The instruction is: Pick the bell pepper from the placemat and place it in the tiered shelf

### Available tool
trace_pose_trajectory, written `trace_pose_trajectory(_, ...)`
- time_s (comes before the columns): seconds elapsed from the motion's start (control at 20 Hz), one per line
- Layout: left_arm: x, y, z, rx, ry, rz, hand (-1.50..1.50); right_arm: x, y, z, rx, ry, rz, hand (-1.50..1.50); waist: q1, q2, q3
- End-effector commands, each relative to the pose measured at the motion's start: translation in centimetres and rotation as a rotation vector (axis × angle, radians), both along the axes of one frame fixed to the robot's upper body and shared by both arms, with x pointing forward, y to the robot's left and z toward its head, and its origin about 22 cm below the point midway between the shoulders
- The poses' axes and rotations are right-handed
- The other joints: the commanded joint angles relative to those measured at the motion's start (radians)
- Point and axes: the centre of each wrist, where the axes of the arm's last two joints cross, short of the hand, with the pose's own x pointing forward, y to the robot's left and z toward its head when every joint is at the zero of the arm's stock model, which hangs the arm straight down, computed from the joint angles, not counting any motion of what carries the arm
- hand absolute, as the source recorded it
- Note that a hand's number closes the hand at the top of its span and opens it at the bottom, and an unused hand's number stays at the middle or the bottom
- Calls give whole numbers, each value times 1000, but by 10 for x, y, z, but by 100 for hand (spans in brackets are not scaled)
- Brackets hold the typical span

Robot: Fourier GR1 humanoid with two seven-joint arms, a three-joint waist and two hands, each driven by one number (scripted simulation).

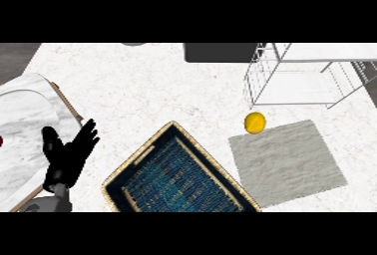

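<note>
The black left hand point(69, 158) shows wide open, fingers spread and pointing up, holding nothing. Well to its right, past the blue woven basket point(177, 179), the yellow bell pepper point(255, 122) sits on the far edge of the grey cloth placemat point(290, 164), near the white wire tiered shelf point(290, 82).

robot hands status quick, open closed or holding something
Left robot hand: open, fingers spread, holding nothing, resting at the view's lower left.
Right robot hand: not in view, cannot be told.
</note>
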Motion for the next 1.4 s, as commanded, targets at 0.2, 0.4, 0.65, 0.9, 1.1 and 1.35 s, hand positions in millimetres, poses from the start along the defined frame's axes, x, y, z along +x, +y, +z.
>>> trace_pose_trajectory(0.2, -1, 0, -4, -2, 15, -8, 0, 49, -21, -11, -44, 55, 48, 150, 1, 2, 0)
trace_pose_trajectory(0.4, 6, -14, 17, -2, -11, -10, 0, 70, -18, -16, -108, 70, 46, 150, 8, 2, 0)
trace_pose_trajectory(0.65, -1, 4, 2, -1, 6, -14, 0, 93, -14, -57, -110, 35, 33, 150, 5, 3, 0)
trace_pose_trajectory(0.9, 0, 9, 12, -3, 0, -14, 0, 107, -29, -48, -138, 36, 24, 150, 11, 3, 0)
trace_pose_trajectory(1.1, -2, -4, 9, 7, -13, -13, 0, 124, -28, -71, -140, 34, 22, 150, 20, 7, 1)
trace_pose_trajectory(1.35, 1, 6, 16, -10, -8, -18, 0, 127, -44, -68, -99, 4, 67, 150, 20, 7, 1)
